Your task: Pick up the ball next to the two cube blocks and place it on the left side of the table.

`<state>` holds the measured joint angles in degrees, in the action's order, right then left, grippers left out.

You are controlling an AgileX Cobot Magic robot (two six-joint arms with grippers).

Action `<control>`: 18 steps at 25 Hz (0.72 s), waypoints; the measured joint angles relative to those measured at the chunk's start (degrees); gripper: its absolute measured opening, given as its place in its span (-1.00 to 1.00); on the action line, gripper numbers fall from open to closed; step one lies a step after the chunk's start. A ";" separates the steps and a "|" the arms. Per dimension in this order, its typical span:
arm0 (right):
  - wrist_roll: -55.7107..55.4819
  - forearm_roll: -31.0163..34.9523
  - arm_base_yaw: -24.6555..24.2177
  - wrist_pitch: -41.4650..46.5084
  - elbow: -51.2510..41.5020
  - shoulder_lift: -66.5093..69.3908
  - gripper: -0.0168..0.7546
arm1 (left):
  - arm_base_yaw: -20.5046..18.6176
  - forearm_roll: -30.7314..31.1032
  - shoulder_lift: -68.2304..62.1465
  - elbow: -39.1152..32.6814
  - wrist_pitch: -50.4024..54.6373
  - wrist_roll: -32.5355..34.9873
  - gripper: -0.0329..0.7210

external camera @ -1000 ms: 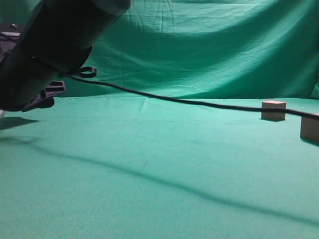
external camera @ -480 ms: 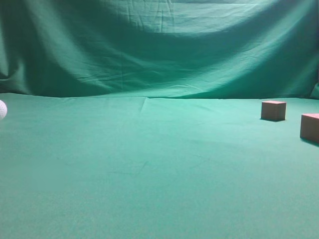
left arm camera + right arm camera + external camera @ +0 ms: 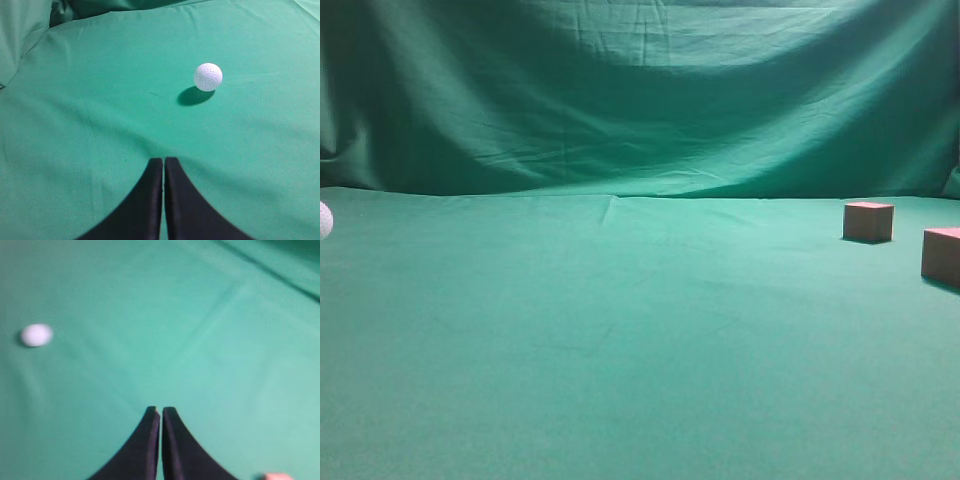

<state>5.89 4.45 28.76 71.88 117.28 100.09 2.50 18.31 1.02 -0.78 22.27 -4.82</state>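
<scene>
The white dimpled ball (image 3: 324, 220) rests on the green table (image 3: 620, 330) at the far left edge of the exterior view. It also shows in the left wrist view (image 3: 208, 77), ahead and right of my left gripper (image 3: 164, 161), which is shut and empty, well apart from it. The two reddish-brown cube blocks (image 3: 869, 221) (image 3: 942, 256) stand at the far right. In the right wrist view my right gripper (image 3: 160, 410) is shut and empty; the ball (image 3: 36, 335) lies blurred far to its left, and a block's corner (image 3: 277, 476) shows at the bottom edge.
A draped green cloth backdrop (image 3: 640, 90) rises behind the table. A folded edge of cloth (image 3: 25, 35) shows at the upper left of the left wrist view.
One second ago the right arm and its cable filled the left of the exterior view; it has withdrawn out of that view, leaving the ball lying at the left edge.
</scene>
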 joint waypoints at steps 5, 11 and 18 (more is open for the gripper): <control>-2.60 -1.39 -5.44 -2.71 -15.45 -12.11 -0.96 | 0.00 0.00 0.00 0.00 0.00 0.00 -0.91; -4.13 0.69 -5.55 -18.39 -40.52 -25.92 -0.96 | 0.00 0.00 0.00 0.00 0.00 0.00 -0.91; -4.25 2.54 -5.55 -28.96 -60.37 -39.39 -0.96 | 0.00 0.00 0.00 0.00 0.00 0.00 -0.91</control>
<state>1.64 6.99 23.21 42.93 56.91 60.71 2.50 18.31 1.02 -0.78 22.27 -4.82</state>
